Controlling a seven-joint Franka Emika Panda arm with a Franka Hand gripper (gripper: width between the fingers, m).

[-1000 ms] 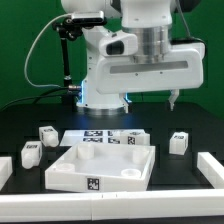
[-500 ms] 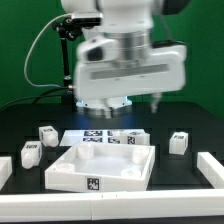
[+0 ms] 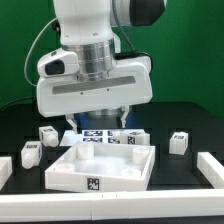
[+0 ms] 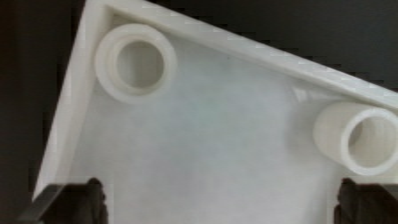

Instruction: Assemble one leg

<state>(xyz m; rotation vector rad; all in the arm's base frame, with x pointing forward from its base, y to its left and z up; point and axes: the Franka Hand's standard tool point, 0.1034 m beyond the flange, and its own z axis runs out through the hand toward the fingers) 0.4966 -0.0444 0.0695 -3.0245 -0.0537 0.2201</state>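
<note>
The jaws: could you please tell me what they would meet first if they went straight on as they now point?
Probably the tray: the wrist view looks straight onto its bare floor between two round sockets, nothing in between. Depth is unclear.

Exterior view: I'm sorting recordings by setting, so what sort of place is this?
Probably a robotics lab bench: a green backdrop, a black table, and the marker board of fiducial tags.

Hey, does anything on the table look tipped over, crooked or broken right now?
Nothing stands out. The tray lies flat and whole; the leg, its neighbour and the far leg sit loose beside it; the open gripper hangs empty above the tray.
</note>
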